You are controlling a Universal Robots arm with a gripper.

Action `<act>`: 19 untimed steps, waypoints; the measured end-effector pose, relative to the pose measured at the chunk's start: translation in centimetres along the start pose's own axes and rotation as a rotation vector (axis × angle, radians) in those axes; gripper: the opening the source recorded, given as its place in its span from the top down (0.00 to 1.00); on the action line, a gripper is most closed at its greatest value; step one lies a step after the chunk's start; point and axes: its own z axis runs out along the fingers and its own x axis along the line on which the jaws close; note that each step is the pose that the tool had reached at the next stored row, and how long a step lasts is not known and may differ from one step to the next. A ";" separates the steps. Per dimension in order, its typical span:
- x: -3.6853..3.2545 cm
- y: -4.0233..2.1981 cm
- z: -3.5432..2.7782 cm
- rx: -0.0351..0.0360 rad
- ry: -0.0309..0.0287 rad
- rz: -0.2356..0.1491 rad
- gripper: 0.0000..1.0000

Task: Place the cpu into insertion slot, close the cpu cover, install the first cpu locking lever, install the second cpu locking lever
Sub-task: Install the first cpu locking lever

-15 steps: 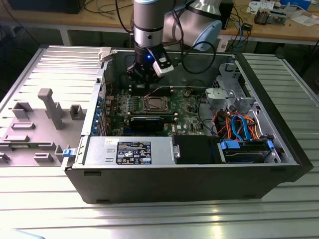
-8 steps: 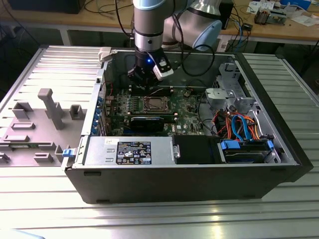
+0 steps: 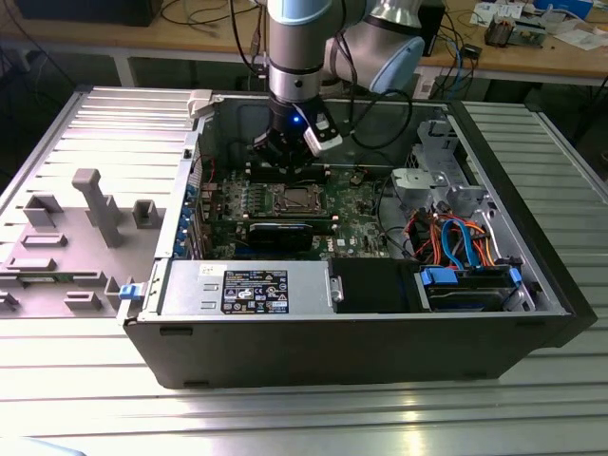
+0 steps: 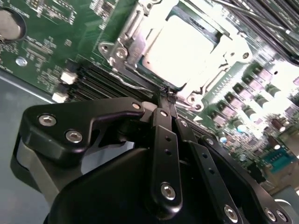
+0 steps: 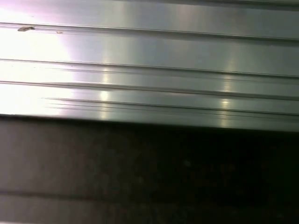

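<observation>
The cpu (image 4: 182, 46), with a bright silver top, lies in the insertion slot (image 3: 291, 199) on the green board inside the open computer case. The silvery cpu cover (image 4: 128, 35) lies flat around it, framing the chip. My gripper (image 4: 167, 95) is shut, its black fingers (image 4: 163, 140) pressed together with the tips right at the socket's near edge, where a thin metal lever rod (image 4: 135, 77) runs along the frame. In the exterior view the gripper (image 3: 285, 169) hangs straight down just behind the socket.
A long black expansion card (image 3: 280, 233) lies in front of the socket and memory slots (image 4: 93, 81) beside it. The power supply (image 3: 252, 290), drive cage (image 3: 465, 285) and orange and blue cables (image 3: 456, 237) crowd the case. Grey fixtures (image 3: 95, 204) stand on the ribbed table.
</observation>
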 end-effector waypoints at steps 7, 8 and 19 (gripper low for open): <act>-1.27 -0.09 0.24 -0.0002 0.0002 -0.007 0.89; -1.39 -0.10 0.24 -0.0006 -0.0001 -0.007 0.89; -2.09 -0.11 -0.98 -0.0209 -0.0017 -0.021 0.89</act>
